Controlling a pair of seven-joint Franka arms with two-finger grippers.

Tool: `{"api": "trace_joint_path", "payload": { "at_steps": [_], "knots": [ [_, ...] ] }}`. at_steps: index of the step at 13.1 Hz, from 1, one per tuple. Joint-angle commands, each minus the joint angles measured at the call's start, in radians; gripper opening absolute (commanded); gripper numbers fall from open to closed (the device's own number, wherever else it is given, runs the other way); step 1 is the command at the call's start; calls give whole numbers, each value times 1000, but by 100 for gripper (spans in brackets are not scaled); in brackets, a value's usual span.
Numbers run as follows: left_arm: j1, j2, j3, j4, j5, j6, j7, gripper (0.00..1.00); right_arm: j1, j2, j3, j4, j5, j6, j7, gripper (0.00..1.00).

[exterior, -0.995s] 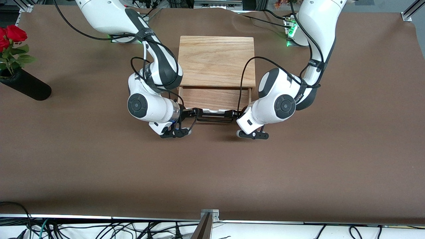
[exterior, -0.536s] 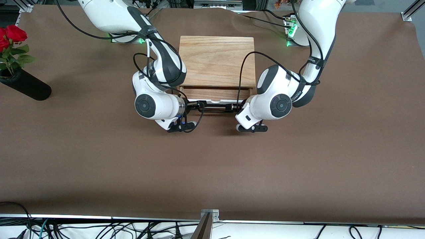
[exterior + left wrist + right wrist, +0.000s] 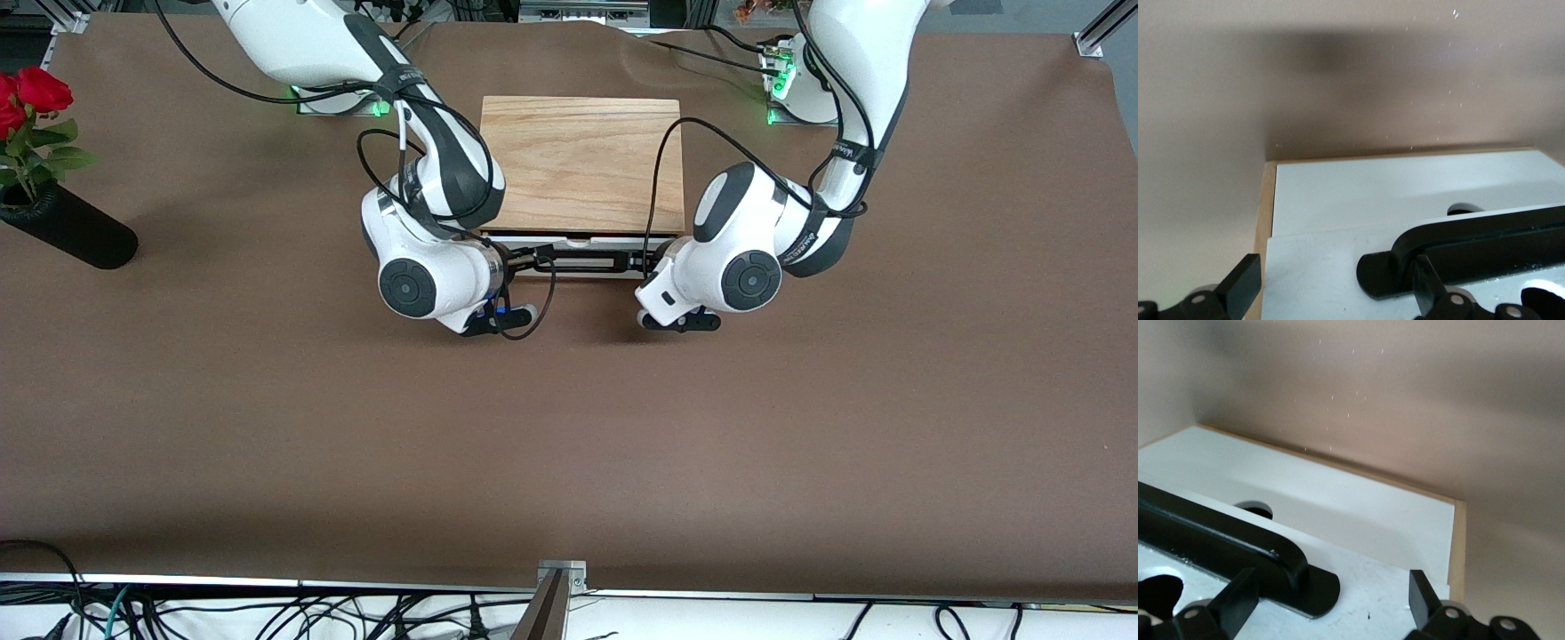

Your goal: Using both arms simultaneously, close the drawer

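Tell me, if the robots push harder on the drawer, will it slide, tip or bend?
Probably it just slides: the drawer sits in a wooden box. It looks stiff, a flat white panel with a black handle. The open left gripper and right gripper push both ends, so twisting seems unlikely.

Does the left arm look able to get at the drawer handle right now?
Probably yes: the left gripper is already at the handle end, fingers open astride it against the drawer's white front, with nothing between them.

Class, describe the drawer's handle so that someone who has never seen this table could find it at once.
Find the light-oak box on the brown table. Its drawer has a white front panel facing the front camera. The handle is the black bar across that panel, between the left gripper and right gripper.
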Motion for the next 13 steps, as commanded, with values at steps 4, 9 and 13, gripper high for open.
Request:
{"api": "trace_joint_path", "payload": {
  "at_steps": [4, 9, 13],
  "knots": [
    [22, -68, -23, -94, -9, -15, -4, 100, -1, 18, 13, -5, 10, -103, -10, 100],
    [114, -91, -23, -36, -6, -15, 4, 100, -2, 19, 14, -2, 51, -131, -14, 100],
    [200, -177, -14, 20, 17, -43, 18, 100, -15, 25, 8, 115, 47, -121, -17, 100]
  ]
}}
